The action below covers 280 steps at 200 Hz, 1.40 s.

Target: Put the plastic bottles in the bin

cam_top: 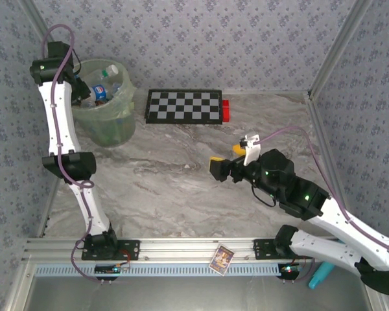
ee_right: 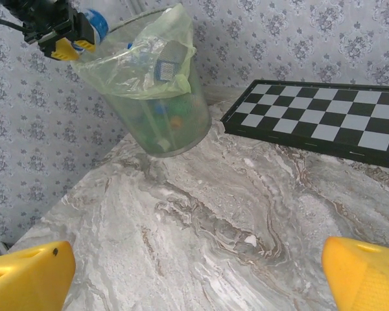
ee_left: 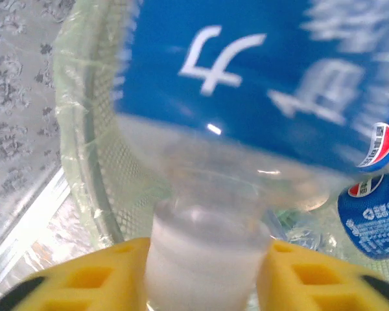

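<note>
1. Left arm [cam_top: 59, 126]: slim white links joined by black joint housings; a mauve cable [cam_top: 55, 32] loops above the upper joint and follows the links down to the black base [cam_top: 104, 245].
2. Right arm [cam_top: 327, 217]: white links; bulkier black housings carrying small green lights [cam_top: 306, 197]; a white bracket [cam_top: 249, 148] at the wrist; a mauve cable of the same kind.
3. Left gripper [ee_left: 207, 278]: yellow moulded fingers [ee_left: 110, 275] with shallow rectangular recesses; black at the outer edges.
4. Right gripper [ee_right: 194, 278]: smooth, rounded yellow fingers [ee_right: 26, 278]; one bears a small dark spot.
</note>
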{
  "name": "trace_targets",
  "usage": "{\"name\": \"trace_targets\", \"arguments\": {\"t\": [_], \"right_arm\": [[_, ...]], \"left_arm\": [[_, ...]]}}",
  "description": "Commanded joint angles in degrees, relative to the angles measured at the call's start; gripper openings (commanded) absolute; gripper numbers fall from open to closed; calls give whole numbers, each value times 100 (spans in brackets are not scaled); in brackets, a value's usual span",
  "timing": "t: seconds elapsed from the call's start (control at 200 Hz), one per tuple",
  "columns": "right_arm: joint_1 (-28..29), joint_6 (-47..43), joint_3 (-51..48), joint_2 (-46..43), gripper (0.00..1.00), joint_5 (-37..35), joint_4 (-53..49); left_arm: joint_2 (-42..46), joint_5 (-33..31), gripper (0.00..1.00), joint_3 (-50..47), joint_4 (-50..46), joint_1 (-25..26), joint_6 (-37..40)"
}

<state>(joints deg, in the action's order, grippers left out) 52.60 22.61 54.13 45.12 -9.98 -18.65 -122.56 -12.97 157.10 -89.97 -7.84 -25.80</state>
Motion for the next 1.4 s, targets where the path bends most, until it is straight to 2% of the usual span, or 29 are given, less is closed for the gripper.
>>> {"name": "trace_targets", "arguments": {"t": [0.0,0.08,0.12,0.245,0.285,0.47,0.54,0.56,0.635,0.855,0.965,1.149,1.394], "right_arm": [[-112,83,-63,-72,99,209,-73],[-217,103,-84,-57,99,330,-42],[-260,113,-93,-56,99,382,-16],[-333,139,-115,-52,99,468,19],[-345,141,-124,-50,100,468,32],[-379,154,-183,-84,99,465,51],[-390,147,-207,-105,99,434,56],[-391,160,-212,-110,99,434,55],[-400,156,-244,-144,99,403,89],[-406,265,-305,-249,100,330,103],[-400,307,-355,-374,99,258,29],[-406,360,-457,-604,99,68,-137],[-432,401,-491,-646,99,135,-324]], "left_arm": [[85,-344,68,226,-156,54,68],[194,-422,70,225,-176,50,49],[254,-457,74,225,-170,54,32],[467,-567,76,225,-170,87,1],[526,-587,82,227,-170,112,-4],[754,-488,83,221,7,290,4],[861,-530,88,195,183,387,48],[882,-546,92,179,238,409,56],[995,-610,99,27,552,458,101],[1403,-1061,100,-1114,2102,427,30],[1360,-1098,100,-1337,2695,347,-92],[1006,-773,100,-1226,3111,6,-518],[255,-395,100,-369,3200,-199,-301]]}}
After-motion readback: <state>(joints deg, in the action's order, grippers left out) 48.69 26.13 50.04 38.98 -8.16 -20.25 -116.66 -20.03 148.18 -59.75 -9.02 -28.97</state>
